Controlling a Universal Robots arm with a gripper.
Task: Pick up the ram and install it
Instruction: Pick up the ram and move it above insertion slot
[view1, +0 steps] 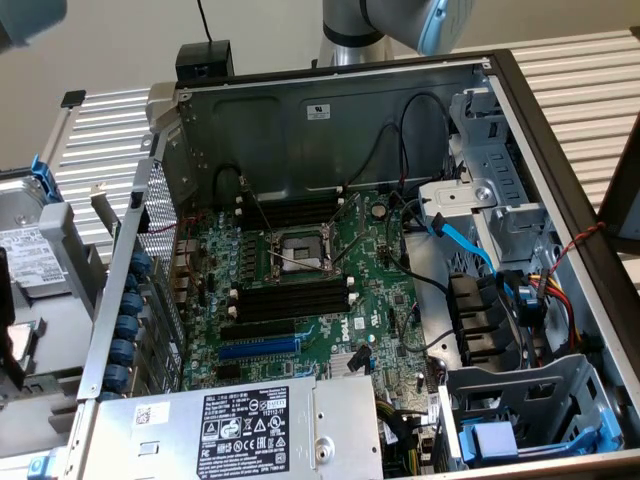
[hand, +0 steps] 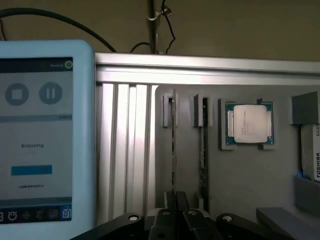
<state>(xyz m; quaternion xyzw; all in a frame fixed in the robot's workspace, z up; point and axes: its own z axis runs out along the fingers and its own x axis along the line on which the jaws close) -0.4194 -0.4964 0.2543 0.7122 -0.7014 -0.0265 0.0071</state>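
In the wrist view two thin rams stand on edge in grey holders on a grey tray (hand: 240, 185): one ram (hand: 173, 145) in line with my gripper, a second ram (hand: 203, 150) beside it. My gripper (hand: 176, 202) is at the near end of the first stick, its dark fingers (hand: 170, 210) close together with the stick between them. In the exterior view the open computer case shows the green motherboard (view1: 385, 300) with long black memory slots (view1: 290, 300) and a blue slot (view1: 258, 348). Only the arm (view1: 400, 20) shows there, above the case.
A processor chip (hand: 248, 125) sits in a holder on the tray, and a hard drive (hand: 311, 150) lies beyond it. A teach pendant screen (hand: 40, 135) stands beside ribbed aluminium rails (hand: 125, 150). Cables, a drive cage (view1: 500, 210) and a power supply (view1: 240, 430) crowd the case.
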